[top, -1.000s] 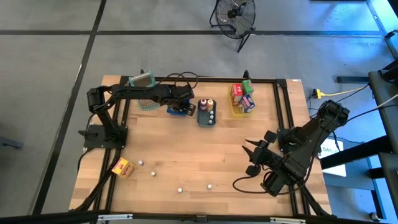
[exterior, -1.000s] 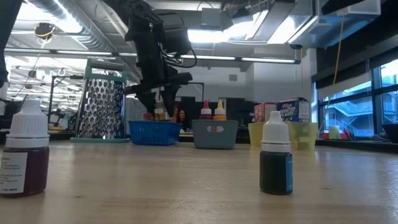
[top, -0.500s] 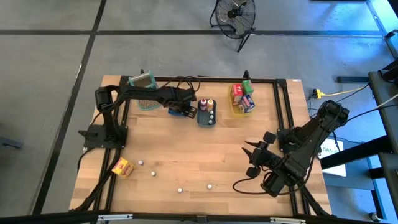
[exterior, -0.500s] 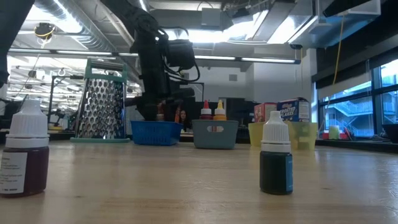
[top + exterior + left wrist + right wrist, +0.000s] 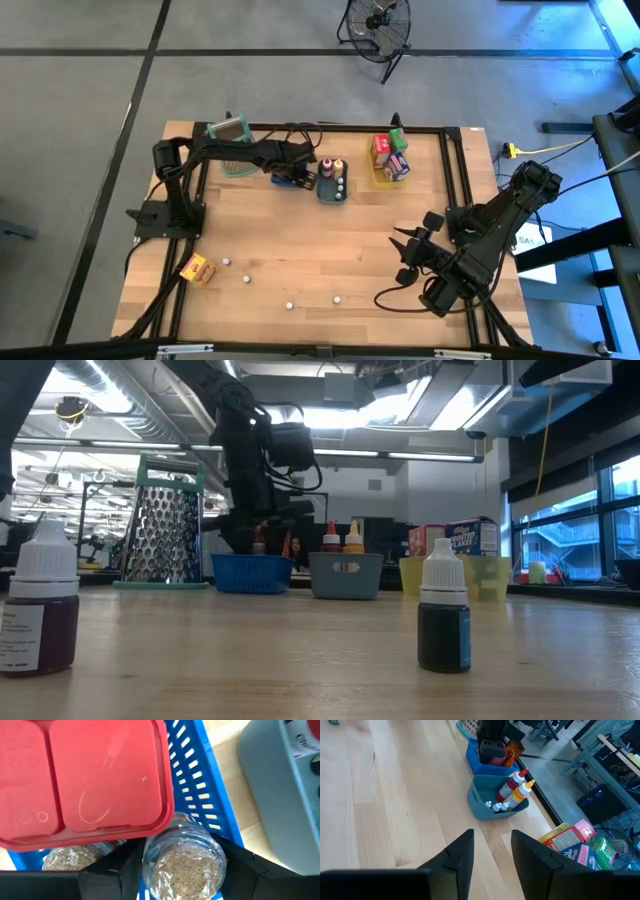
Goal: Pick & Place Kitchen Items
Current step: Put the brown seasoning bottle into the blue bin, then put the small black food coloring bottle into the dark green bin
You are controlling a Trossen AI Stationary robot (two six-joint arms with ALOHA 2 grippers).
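We had the left gripper [image 5: 182,865] down inside the blue tray [image 5: 200,785] at the far side of the table, its jaws set around a clear jar [image 5: 184,862] of brown grains. The jar stood upright in the tray, just beside a red-lidded box [image 5: 85,780], with a second jar [image 5: 67,859] close by. We judged this to be the placing step: the jar had reached its tray but was not yet let go, the fingers [image 5: 112,870] pressing it from both sides.

The right gripper [image 5: 408,255] waited well above the table's right side with its fingers apart and nothing between them, well away from the trays.

Next to the blue tray stood the grey tray [image 5: 332,190] with its small bottles, then the yellow tray [image 5: 380,180] holding the cartons [image 5: 391,155]. Loose items remained on the near part of the table: a yellow-orange carton [image 5: 197,268] and several small bottles [image 5: 289,304].

The next move, as we saw it, called for parting the jaws and lifting straight up, so as not to tip the jar or catch the red lid, then turning to the loose items.
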